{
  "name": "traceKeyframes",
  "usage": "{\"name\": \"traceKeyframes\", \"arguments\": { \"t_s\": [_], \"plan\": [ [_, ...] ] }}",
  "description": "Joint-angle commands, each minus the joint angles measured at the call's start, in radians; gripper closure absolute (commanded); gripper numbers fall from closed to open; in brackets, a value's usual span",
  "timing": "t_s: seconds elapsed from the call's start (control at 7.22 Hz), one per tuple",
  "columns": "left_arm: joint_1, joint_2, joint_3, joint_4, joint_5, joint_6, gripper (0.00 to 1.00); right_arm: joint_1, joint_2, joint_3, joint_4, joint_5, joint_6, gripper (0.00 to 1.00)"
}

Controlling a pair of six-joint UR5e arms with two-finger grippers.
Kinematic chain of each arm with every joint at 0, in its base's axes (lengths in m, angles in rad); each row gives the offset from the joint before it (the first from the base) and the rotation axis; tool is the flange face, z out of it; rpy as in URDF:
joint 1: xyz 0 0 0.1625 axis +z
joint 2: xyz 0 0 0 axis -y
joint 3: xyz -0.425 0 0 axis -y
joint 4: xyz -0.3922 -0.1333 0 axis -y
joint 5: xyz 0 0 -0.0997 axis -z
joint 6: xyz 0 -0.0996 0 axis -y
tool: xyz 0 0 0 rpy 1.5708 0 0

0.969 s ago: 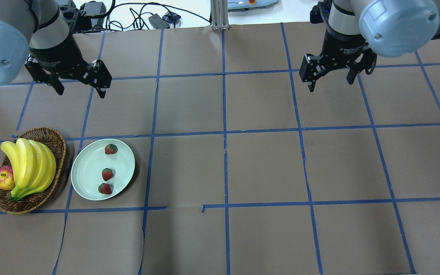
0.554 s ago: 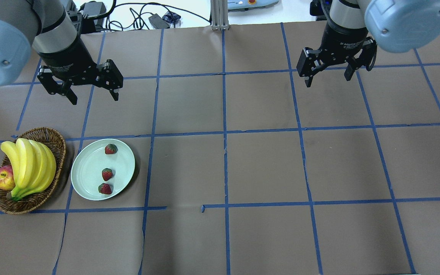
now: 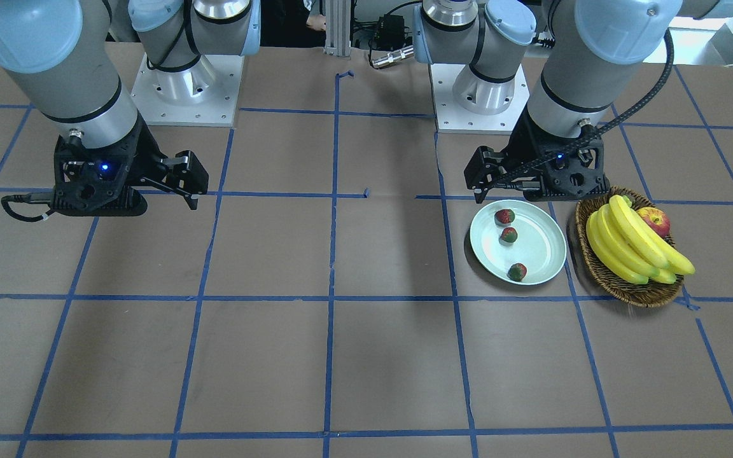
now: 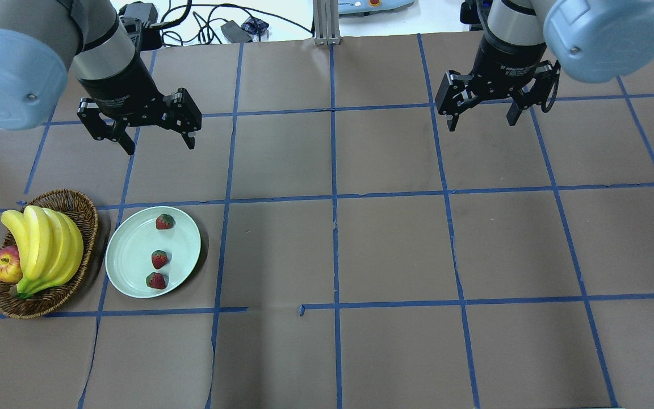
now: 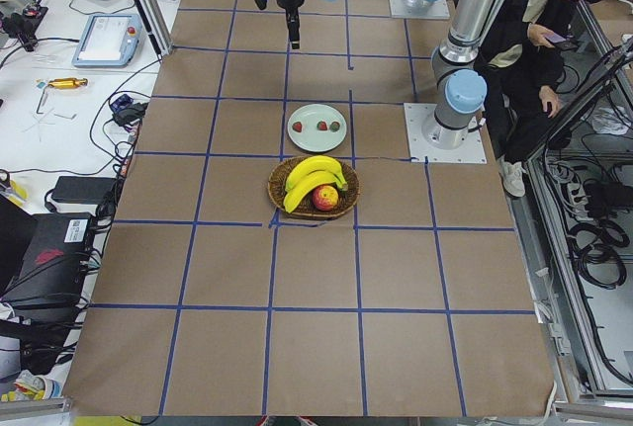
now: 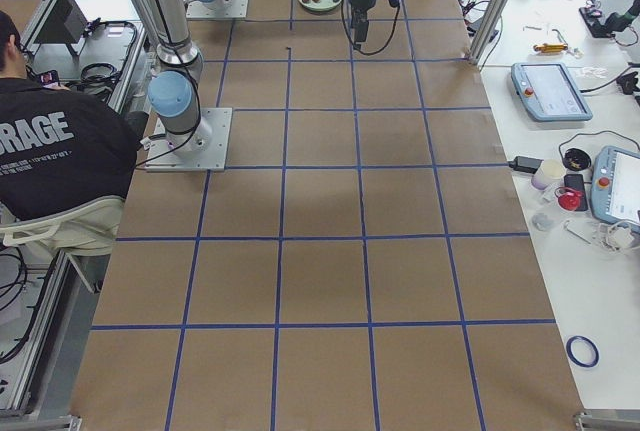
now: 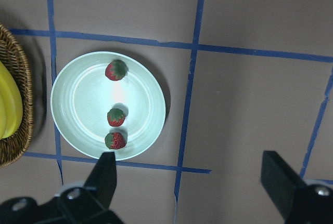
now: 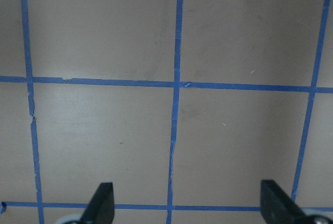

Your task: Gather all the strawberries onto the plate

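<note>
Three strawberries (image 4: 164, 221) (image 4: 159, 259) (image 4: 156, 280) lie on the pale green plate (image 4: 128, 255) at the table's left; they also show in the front view (image 3: 504, 217) and the left wrist view (image 7: 115, 70). My left gripper (image 4: 160, 143) is open and empty, held high above the table beyond the plate (image 7: 83, 104). My right gripper (image 4: 481, 120) is open and empty, high over bare table at the far right. The right wrist view shows only brown paper and blue tape between my open fingers (image 8: 101, 203).
A wicker basket (image 4: 86, 211) with bananas (image 4: 43, 244) and an apple (image 4: 5, 264) stands just left of the plate. Blue tape lines cross the brown paper. Cables and boxes (image 4: 230, 28) lie beyond the far edge. A person (image 5: 539, 31) sits by the robot base.
My left gripper has moved right and a little nearer. My right gripper has drifted slightly left and away. The strawberries, plate and basket have not moved.
</note>
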Motion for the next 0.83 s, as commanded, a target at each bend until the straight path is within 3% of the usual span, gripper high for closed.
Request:
{"name": "traceKeyframes", "arguments": {
  "t_s": [0.0, 0.69],
  "plan": [
    [-0.002, 0.008, 0.004, 0.003, 0.000, 0.007, 0.00, 0.001, -0.027, -0.014, 0.057, -0.001, 0.021, 0.00],
    [-0.002, 0.019, -0.006, 0.003, 0.003, 0.007, 0.00, 0.001, -0.038, -0.008, 0.059, 0.007, 0.021, 0.00]
  ]
}}
